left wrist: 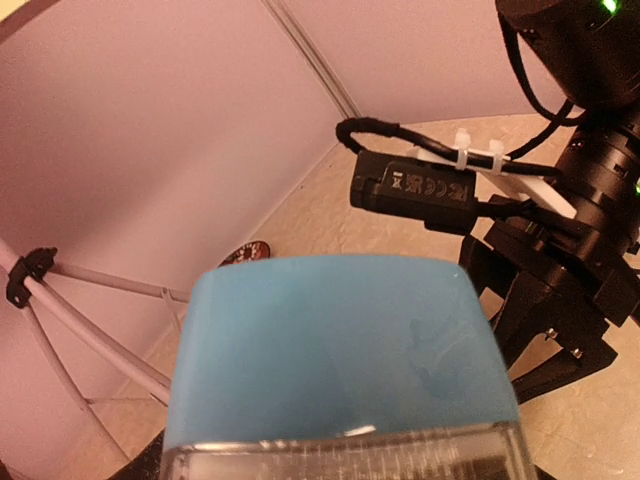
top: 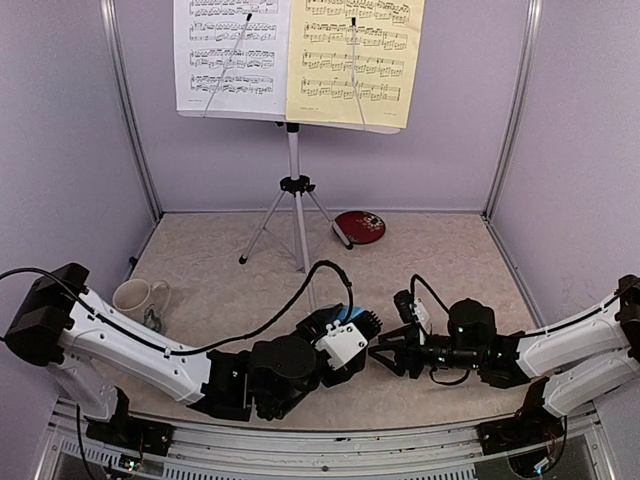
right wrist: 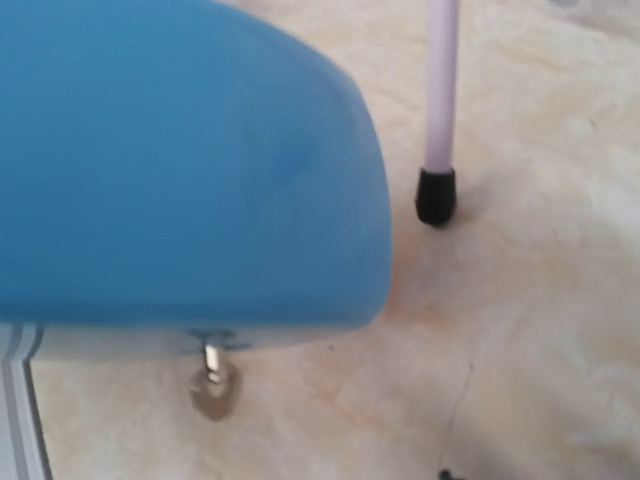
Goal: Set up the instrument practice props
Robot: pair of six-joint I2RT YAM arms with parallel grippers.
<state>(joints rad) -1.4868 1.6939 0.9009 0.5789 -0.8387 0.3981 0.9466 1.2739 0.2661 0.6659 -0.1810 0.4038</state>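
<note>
1. Okay, nearest the bases I see both arms stretched low over the table (top: 220, 270), meeting in the middle, with the left gripper (top: 355, 325) and the right gripper (top: 385, 355) just beside each other.
2. The left gripper has the metronome (top: 337, 318). From above, its blue body sits between the fingers, which are closed on its sides. That body fills my left wrist camera, so I cannot see the pads there.
3. In that same view the clear cover (left wrist: 340, 455) runs along the bottom edge, at the end of the blue body nearest the lens.
4. The right gripper's fingers are spread with nothing between them, and they point at the metronome from the right. I cannot tell whether they touch it.
5. On my right wrist camera the blue body fills the upper left. A small metal key (right wrist: 210, 358) sticks out beneath it and casts a shadow on the table. A rubber-tipped tripod leg (right wrist: 437, 195) stands just beyond.
6. Off to the left a patterned mug (top: 135, 297) stands upright near my left forearm.
7. Farther back the music stand (top: 293, 150) is upright on its tripod, with a red plate (top: 360, 226) just beside its right rear foot.
8. Farthest off, the white sheet (top: 232, 55) on the left and the yellow sheet (top: 355, 60) on the right rest side by side on the stand.
</note>
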